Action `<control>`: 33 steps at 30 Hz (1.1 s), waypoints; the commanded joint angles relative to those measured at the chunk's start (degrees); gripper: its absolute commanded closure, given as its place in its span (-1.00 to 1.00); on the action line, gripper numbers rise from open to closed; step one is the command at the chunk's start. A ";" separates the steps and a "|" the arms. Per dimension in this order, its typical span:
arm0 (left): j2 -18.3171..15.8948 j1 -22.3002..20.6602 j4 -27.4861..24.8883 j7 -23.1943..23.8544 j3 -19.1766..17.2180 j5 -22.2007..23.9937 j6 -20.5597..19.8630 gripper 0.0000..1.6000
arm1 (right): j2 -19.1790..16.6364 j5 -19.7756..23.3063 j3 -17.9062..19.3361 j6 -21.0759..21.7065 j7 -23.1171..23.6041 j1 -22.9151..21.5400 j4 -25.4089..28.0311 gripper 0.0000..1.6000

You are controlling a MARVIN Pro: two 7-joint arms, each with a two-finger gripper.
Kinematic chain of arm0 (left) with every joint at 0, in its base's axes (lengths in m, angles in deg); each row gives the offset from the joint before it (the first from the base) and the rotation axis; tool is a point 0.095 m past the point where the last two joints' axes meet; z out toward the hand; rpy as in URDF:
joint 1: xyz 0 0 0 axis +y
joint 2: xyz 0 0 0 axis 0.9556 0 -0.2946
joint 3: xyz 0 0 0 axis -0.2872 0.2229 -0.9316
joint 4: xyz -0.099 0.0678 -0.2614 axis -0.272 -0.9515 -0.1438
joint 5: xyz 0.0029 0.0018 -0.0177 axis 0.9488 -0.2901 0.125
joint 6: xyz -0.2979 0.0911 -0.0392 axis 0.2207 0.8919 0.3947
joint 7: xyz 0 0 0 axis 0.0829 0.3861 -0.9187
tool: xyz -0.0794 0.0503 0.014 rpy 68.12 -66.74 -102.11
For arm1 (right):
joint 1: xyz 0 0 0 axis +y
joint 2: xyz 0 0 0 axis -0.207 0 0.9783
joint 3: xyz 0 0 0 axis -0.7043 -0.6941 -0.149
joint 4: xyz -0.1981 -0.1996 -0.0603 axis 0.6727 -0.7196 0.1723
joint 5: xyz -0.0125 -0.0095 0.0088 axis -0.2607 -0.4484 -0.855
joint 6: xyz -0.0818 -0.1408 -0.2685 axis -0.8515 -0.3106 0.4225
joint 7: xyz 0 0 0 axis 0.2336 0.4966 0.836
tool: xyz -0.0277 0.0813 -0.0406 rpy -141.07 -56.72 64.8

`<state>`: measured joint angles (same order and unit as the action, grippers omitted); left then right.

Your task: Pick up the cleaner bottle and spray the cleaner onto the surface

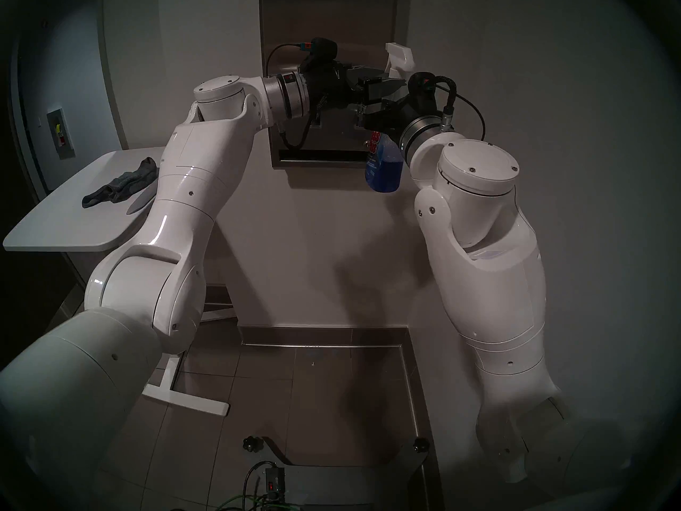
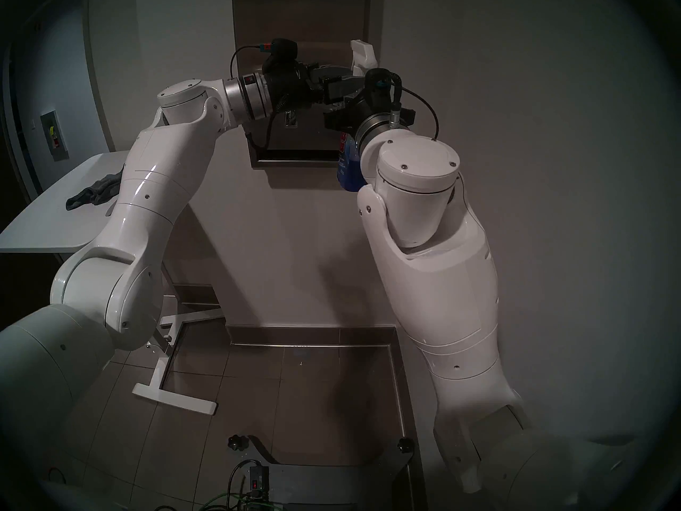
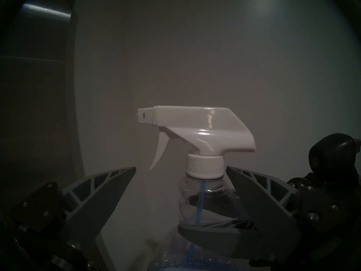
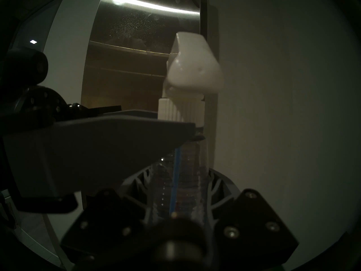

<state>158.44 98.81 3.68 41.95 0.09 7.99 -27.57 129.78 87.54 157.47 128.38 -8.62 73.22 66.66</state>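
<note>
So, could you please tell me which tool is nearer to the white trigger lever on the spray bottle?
Left. The left tool is open, its fingers either side of the trigger lever and cap, apart from both. The right tool is shut on the cleaner bottle lower down, below the cap.

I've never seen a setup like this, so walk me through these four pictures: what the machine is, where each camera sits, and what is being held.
It is a robot with two white arms. The two wide pictures come from cameras on its head; the other two sit on its wrists. The right gripper holds a spray bottle of blue liquid upright by its neck, in front of a steel wall panel. The left gripper is open, its fingers on either side of the bottle's neck, below the white trigger. A grey cloth lies on the white table at the left.
</note>
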 commanded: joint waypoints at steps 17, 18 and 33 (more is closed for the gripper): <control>4.01 -10.91 10.66 3.67 -0.04 -0.65 6.66 -1.00 | 0.24 -0.51 0.26 -1.37 0.54 -2.68 2.72 1.00; 4.20 -11.02 11.03 3.78 0.05 -0.73 6.89 -1.00 | 0.24 -0.51 0.27 -1.38 0.55 -2.68 2.72 1.00; 6.29 -11.81 14.09 2.27 2.09 -3.11 10.15 -1.00 | 0.25 -0.63 0.29 -1.40 0.69 -2.67 2.75 1.00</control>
<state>163.45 90.40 18.41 45.35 2.46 5.08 -19.01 129.78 87.51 157.51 128.65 -8.09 73.57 66.39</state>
